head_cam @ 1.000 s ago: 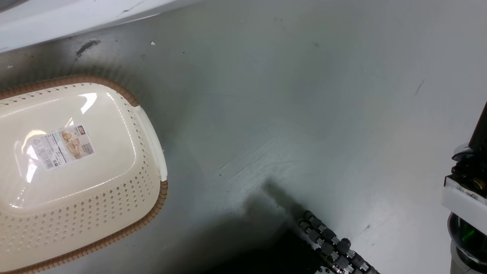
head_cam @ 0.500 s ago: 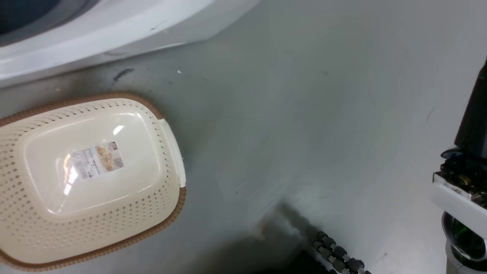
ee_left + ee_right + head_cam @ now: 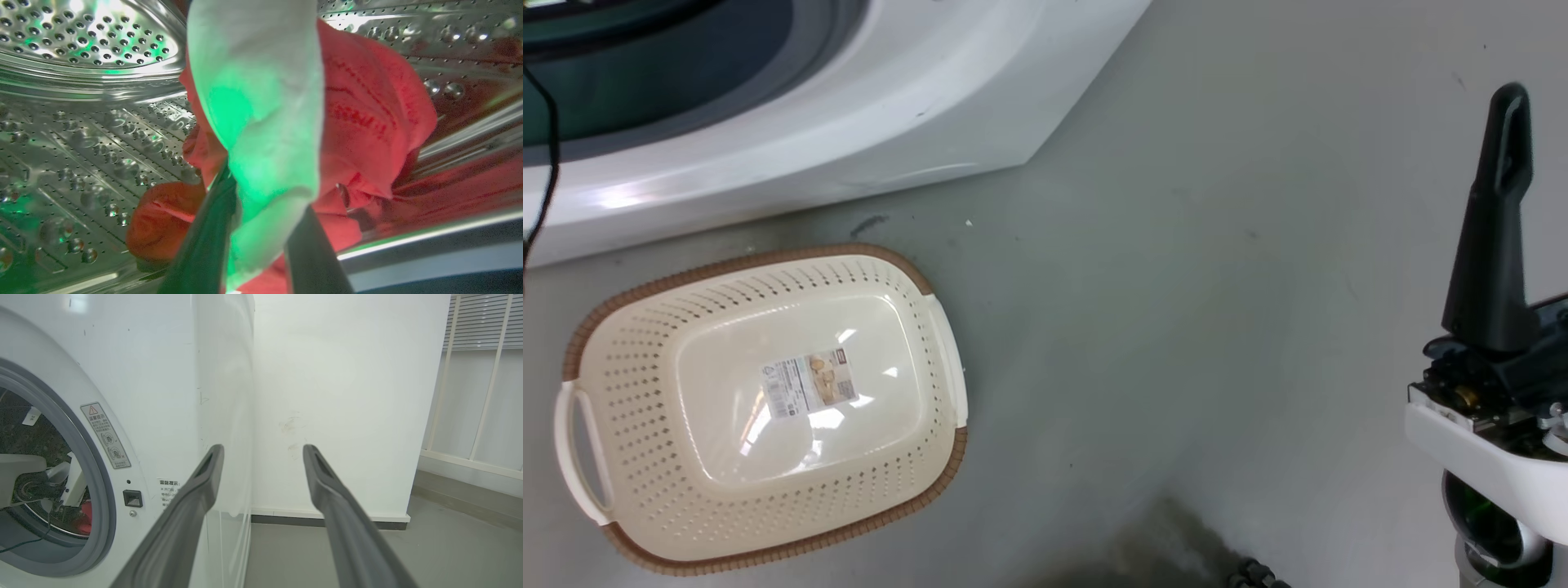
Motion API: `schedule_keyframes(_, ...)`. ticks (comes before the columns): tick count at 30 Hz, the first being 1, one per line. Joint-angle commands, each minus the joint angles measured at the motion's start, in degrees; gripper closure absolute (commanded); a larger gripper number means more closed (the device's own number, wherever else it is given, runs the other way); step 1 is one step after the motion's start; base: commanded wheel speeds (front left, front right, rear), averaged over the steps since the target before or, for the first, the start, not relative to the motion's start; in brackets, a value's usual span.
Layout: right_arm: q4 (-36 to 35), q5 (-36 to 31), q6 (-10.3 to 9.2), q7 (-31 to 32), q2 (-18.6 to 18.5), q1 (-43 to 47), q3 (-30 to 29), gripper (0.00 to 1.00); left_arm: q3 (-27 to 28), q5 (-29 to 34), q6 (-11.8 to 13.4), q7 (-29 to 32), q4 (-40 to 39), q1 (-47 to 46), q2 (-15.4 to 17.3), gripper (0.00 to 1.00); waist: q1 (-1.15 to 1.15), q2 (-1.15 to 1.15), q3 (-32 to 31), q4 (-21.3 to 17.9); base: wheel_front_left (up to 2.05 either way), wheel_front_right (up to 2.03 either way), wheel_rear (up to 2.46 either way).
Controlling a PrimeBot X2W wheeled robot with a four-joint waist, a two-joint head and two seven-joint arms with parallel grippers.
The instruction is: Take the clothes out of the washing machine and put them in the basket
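The left hand (image 3: 265, 196) is inside the steel drum (image 3: 81, 122) of the washing machine (image 3: 890, 122), its two dark fingers (image 3: 204, 237) pinched on the white part of the clothes (image 3: 367, 114). The red bulk bunches to one side of the fingers and sags below them against the drum wall. The right hand (image 3: 261, 447) holds nothing. Its fingers are spread wide and point past the machine's front corner toward a white wall (image 3: 347, 375). The basket (image 3: 752, 260) stands on the grey floor (image 3: 1217, 327) just beside the foot of the machine, with the clothes not yet in it. The main risk, as I judge it, is that the hold is on the white strip alone. As the arm pulls back, the trailing red folds could drag on the drum or catch on the grey door rim, and the cloth could slide out from between the fingers. A release made too soon or off to the side would drop the clothes on the floor instead of in the basket. In the left wrist view the white strip runs lengthwise with the fingers, from between them up to the top of the picture, so the garment's long axis follows the hand's reach. The basket's mouth faces up, and its long axis runs handle to handle, roughly along the machine's front.
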Motion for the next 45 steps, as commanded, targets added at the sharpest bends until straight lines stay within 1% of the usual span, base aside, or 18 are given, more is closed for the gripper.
schedule_keyframes(1,0.3,-0.6,-0.02,-0.1,0.0,0.9,0.0,0.0,0.0,-0.6,0.0,-1.9,-0.3,1.7,0.0,1.0,0.0,0.0,-1.8,0.7,0.0,0.0,0.0)
schedule_keyframes(7,1.2,-1.7,-0.02,-0.1,0.0,2.9,0.2,0.0,-0.1,-1.4,0.1,-9.9,0.0,7.6,-0.9,1.0,0.0,0.0,-5.7,2.0,0.0,0.0,0.0)
schedule_keyframes(13,2.0,-2.7,-0.02,-0.1,0.0,4.7,0.6,0.0,0.0,-2.1,1.2,-17.2,-0.1,14.1,-2.1,1.0,0.0,0.0,-9.4,3.0,0.0,0.0,0.0)
schedule_keyframes(17,2.6,-3.3,-0.02,-0.1,0.0,6.1,0.8,0.0,0.4,-2.8,2.6,-22.3,-1.1,18.7,-2.8,1.0,0.0,0.0,-12.0,3.6,0.0,0.0,0.0)
schedule_keyframes(23,3.8,-4.3,-0.02,-0.1,0.0,8.4,1.0,0.0,0.9,-3.5,4.9,-27.4,-3.7,24.6,-4.0,1.0,0.0,0.0,-15.7,4.6,0.0,0.0,0.0)
schedule_keyframes(27,4.6,-4.9,-0.02,-0.1,0.0,10.0,1.2,0.0,1.8,-3.9,7.0,-28.9,-7.3,29.0,-4.3,1.0,0.0,0.0,-18.0,5.1,0.0,0.0,0.0)
schedule_keyframes(32,5.2,-5.3,-0.02,-0.1,0.0,11.8,1.5,0.0,2.9,-3.3,10.4,-29.5,-13.3,35.6,-4.1,1.0,0.0,0.0,-20.5,5.5,0.0,0.0,0.0)
schedule_keyframes(39,6.1,-5.8,-0.02,-0.1,0.0,13.9,1.4,0.0,7.1,-1.1,15.8,-29.6,-26.8,46.5,-3.4,1.0,0.0,0.0,-23.5,6.4,0.0,0.0,0.0)
schedule_keyframes(42,6.6,-6.2,-0.02,-0.1,0.0,14.9,1.3,0.0,8.5,0.0,17.5,-29.6,-31.6,51.3,-3.4,1.0,0.0,0.0,-24.9,7.0,0.0,0.0,0.0)
schedule_keyframes(45,7.0,-6.3,-0.02,-0.1,0.0,15.8,1.2,0.0,9.3,0.8,18.7,-29.6,-35.2,55.2,-3.6,1.0,0.0,0.0,-26.4,7.6,0.0,0.0,0.0)
